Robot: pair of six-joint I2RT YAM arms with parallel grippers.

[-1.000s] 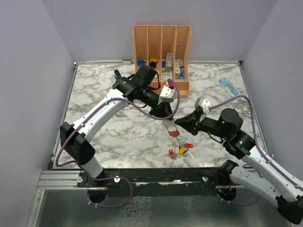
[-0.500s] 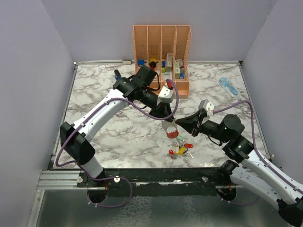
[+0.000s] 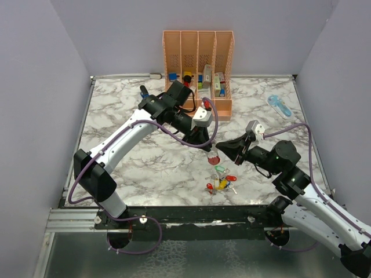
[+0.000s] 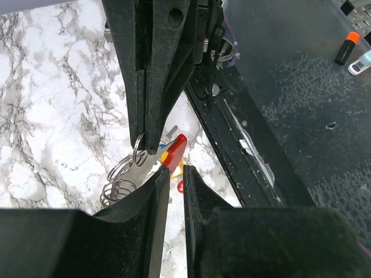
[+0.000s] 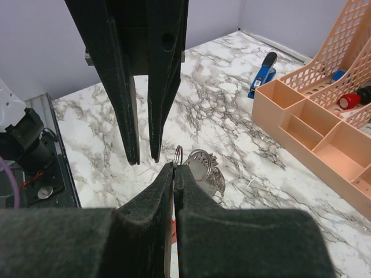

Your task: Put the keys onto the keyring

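The keyring (image 3: 213, 157) hangs well above the marble, its red side (image 4: 177, 147) at the tips of my left gripper (image 3: 204, 145), which is slightly open. In the left wrist view, my left gripper (image 4: 174, 171) has that red part just beyond the narrow gap between its fingers. My right gripper (image 3: 220, 149) meets it from the right, shut (image 5: 175, 167) on a small metal ring (image 5: 178, 153) beside the keyring's silver plate (image 5: 200, 165). Several loose keys (image 3: 220, 182) with coloured heads lie in a pile below, near the front edge.
A peach organiser (image 3: 198, 58) stands at the back wall. A dark blue tool (image 3: 144, 91) lies to its left and a pale blue tool (image 3: 279, 106) at the back right. The table's black front rail (image 4: 243, 133) runs close to the keys.
My right gripper has barely moved, its tips still at the hanging keyring. The left arm and the keyring have shifted only slightly.
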